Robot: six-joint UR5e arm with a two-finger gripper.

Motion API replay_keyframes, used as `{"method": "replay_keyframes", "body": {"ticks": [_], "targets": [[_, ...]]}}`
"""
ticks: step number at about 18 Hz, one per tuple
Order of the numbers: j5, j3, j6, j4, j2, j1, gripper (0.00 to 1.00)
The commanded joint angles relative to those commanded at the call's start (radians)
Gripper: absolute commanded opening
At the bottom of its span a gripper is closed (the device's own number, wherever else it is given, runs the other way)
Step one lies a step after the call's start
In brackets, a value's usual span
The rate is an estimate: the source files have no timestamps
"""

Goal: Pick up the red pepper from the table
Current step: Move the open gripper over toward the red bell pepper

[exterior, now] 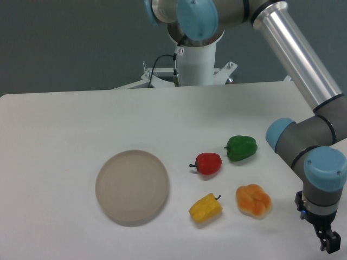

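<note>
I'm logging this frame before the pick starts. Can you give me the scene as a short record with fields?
target: red pepper, lying on the table, stem pointing left
neighbours: green pepper to its upper right, yellow pepper below, orange pepper to its lower right
plate: round beige plate, left of the peppers, nothing on it
gripper: gripper at the lower right edge, away from the peppers, holding nothing; jaws open

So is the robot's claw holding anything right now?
Gripper: holding nothing, off to the side of the red pepper; it is open.
</note>
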Motion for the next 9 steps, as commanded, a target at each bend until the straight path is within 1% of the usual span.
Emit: {"method": "replay_keyframes", "body": {"ticks": [2,4,7,9], "targets": [[0.003,-0.005,0.0,0.0,0.002,-0.023,1.0],[0.005,-0.035,-0.002,0.0,0.023,-0.026,1.0],[0.0,-0.098,-0.002,-0.002,0.067,-0.025,1.0],[0.0,-0.152,0.0,-0.002,0.107,-0.02,1.0]]}}
